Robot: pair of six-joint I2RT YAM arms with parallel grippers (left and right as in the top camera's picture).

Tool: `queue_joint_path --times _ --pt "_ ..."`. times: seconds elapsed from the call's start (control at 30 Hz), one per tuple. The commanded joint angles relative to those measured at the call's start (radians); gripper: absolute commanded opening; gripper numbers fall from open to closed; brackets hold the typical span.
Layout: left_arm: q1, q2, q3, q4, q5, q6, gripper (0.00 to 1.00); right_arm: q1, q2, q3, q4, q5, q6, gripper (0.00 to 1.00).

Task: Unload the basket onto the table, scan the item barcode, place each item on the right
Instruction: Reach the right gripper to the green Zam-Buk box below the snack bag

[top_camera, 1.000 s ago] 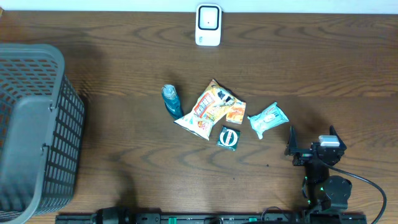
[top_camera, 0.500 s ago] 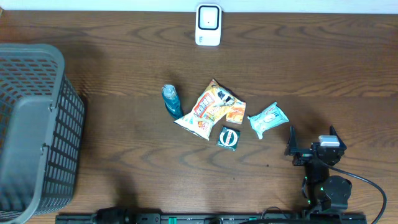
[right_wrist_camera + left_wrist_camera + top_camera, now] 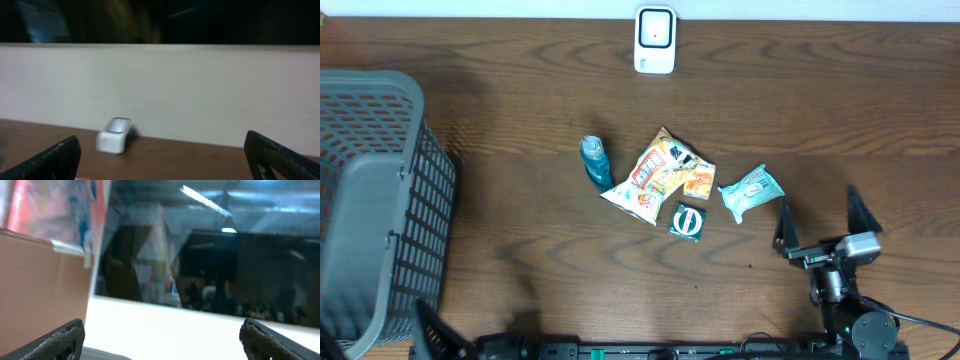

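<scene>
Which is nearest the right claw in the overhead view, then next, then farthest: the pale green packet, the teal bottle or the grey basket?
1. The pale green packet, just left of the right claw.
2. The teal bottle, further left, near the middle.
3. The grey basket, at the far left edge.

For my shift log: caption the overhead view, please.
Open right hand near the snack packets; white scanner at top centre, grey basket at left.

Mock shop checkout, wooden tabletop, white barcode scanner, grey plastic basket, snack packets, strip lights reflected in dark windows.
</scene>
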State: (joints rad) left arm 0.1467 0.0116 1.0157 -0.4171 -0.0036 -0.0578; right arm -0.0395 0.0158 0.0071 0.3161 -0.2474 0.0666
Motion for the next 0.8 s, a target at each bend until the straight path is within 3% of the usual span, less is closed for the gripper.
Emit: queue_joint_path --times 0.0,0.13,0.27,0.33,0.47,0.57,0.67,0.77 --pt "-0.001 -0.009 -0.061 -0.009 0.075 -0.027 0.98 0.009 0.044 0.002 0.006 -0.155 0.152 0.99" --pt "-0.001 -0.009 -0.123 -0.007 0.061 -0.026 0.97 0.009 0.151 0.069 0.001 -0.166 0.157 0.99" --pt "-0.001 -0.009 -0.150 -0.010 0.016 -0.026 0.98 0.023 0.351 0.251 -0.108 -0.162 0.157 0.99" --pt "-0.001 -0.009 -0.151 -0.029 0.006 -0.026 0.98 0.045 0.479 0.385 -0.216 -0.159 0.157 0.99" --pt "-0.001 -0.009 -0.151 -0.087 0.007 -0.026 0.98 0.182 0.829 0.785 -0.631 -0.037 0.201 0.99" --pt "-0.001 -0.009 -0.151 -0.107 0.007 -0.026 0.98 0.297 1.022 0.999 -0.839 -0.035 0.256 0.99" --pt "-0.001 -0.009 -0.151 -0.109 0.007 -0.026 0.98 0.375 1.156 1.107 -0.924 -0.109 0.254 0.99" --pt "-0.001 -0.009 -0.151 -0.127 0.007 -0.026 0.98 0.422 1.263 1.125 -0.865 -0.189 0.276 0.99"
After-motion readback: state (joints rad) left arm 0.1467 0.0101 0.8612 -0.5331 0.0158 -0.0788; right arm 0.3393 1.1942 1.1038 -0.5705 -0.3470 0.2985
